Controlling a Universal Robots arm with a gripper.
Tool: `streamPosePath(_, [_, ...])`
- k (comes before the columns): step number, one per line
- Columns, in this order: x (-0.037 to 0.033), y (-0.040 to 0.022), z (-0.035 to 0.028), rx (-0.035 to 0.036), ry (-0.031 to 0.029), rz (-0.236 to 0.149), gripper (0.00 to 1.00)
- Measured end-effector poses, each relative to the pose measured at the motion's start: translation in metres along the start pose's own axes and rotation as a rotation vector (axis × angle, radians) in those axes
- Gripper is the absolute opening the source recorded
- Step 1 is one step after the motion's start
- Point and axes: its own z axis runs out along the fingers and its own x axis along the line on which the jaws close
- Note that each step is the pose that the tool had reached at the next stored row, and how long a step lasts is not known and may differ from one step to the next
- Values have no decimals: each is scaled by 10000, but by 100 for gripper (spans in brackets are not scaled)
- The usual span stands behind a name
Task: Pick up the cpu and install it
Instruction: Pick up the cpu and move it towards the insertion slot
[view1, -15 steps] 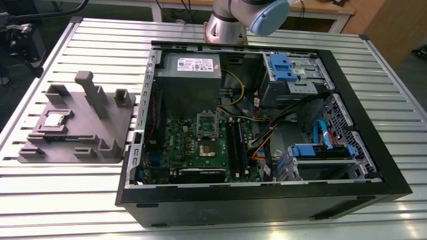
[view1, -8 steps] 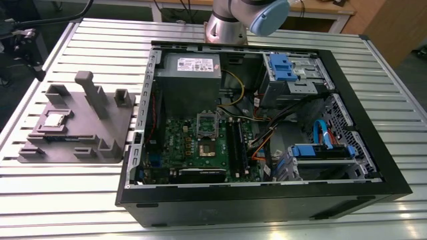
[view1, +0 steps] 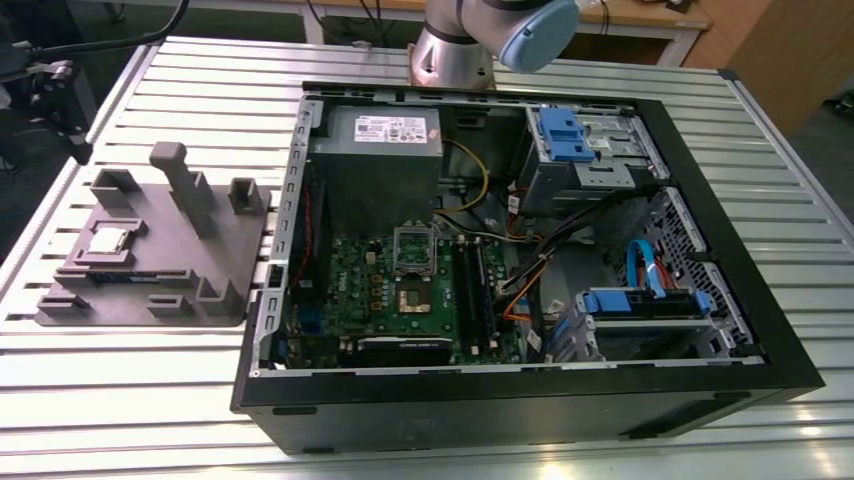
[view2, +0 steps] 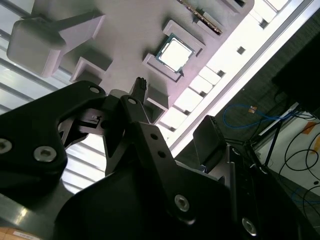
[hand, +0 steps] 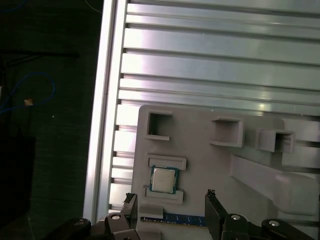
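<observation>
The cpu (hand: 163, 180) lies flat, silver top up, on the grey plate (hand: 200, 170); low ribs of the plate frame it in a shallow seat, on the side of the plate away from the case (view1: 534, 400); in the exterior view it shows as a pale square (view1: 107, 240) there. In the second wrist view it gleams (view2: 175, 52) inside the same ribs.

The claw (hand: 170, 200) hangs over the plate with its two black fingers (hand: 131, 205) spread wide and nothing between them; the cpu sits just past the tips, in line with the gap, and is not touched.

Just beside the cpu's seat, at the claw's end of it, a thin strip of circuit board (hand: 175, 220) lies on the plate. Further across the plate stand several open-sided pockets (hand: 227, 131) and one tall post (view1: 180, 185).

The plate rests on a slatted metal bench (view1: 134, 400) — the cpu's side of the plate is near the bench's edge (hand: 107, 100). Just beside the plate, at the exterior view's right, the case lies on its side with its panel off; inside is a green motherboard (view1: 400, 290), with a silver-framed bracket (view1: 416, 248) standing on it. Beyond the case rises the arm (view1: 454, 50).
</observation>
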Motion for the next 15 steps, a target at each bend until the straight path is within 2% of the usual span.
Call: streamPosePath(15, [0,-1,36,0,0,0,65])
